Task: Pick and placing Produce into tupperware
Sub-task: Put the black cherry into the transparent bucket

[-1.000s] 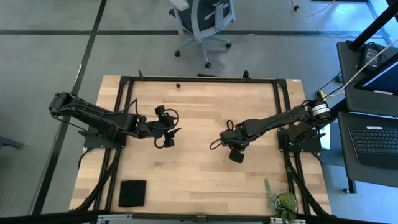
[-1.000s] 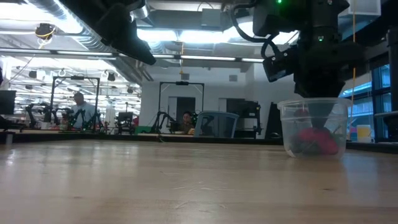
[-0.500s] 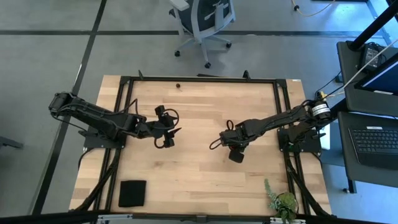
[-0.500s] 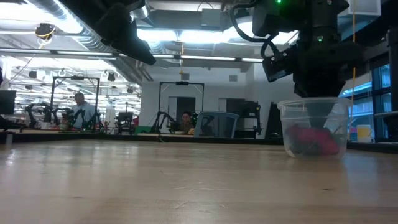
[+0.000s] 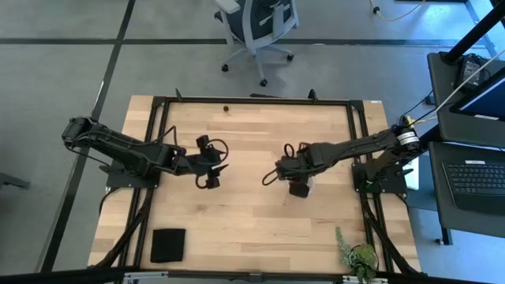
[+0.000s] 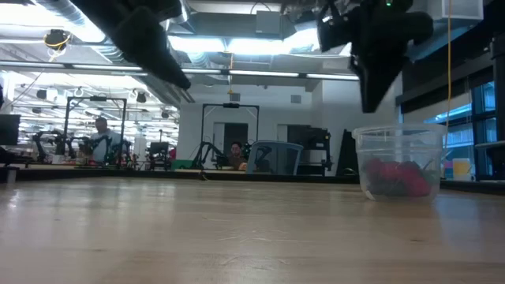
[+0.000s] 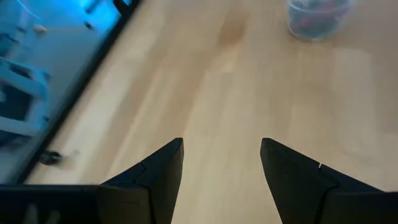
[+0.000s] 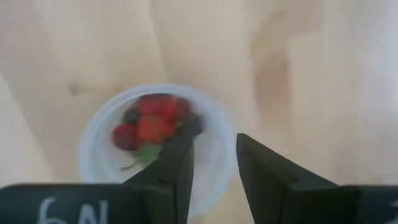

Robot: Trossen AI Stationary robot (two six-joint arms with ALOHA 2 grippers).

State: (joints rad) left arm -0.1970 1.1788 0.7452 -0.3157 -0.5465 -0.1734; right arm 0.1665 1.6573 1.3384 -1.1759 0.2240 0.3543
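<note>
"Two arms over one big wooden table (image 5: 252, 217). Do you see them?"

"Yes. The left arm (image 5: 118, 150) comes in from the left side. The right arm (image 5: 359, 146) comes in from the right side. Both reach toward the middle."

"What is the left gripper (image 7: 222, 149) doing?"

"It hangs over bare wood, left of the middle. Its two dark fingers (image 7: 158, 165) are spread wide. Nothing is between them."

"And the right gripper (image 8: 214, 140)?"

"It points down over the tupperware (image 8: 93, 146). From table height it is up above the rim, not touching it. Its fingers (image 8: 264, 168) are a little way apart, with a small gap. They hold nothing."

"Where is the tupperware?"

"It stands upright on the table, right of the middle. From above it is mostly hidden under the right gripper. From table height you see its clear wall (image 6: 364, 158) and its pale rim."

"Where is the produce (image 8: 152, 121)?"

"It is inside the tupperware, in a small heap at the bottom. The fruits are red, some darker, with a bit of green stem. From the side they show through the wall, low in the tub (image 6: 394, 175). How many there are, I cannot tell."
</note>
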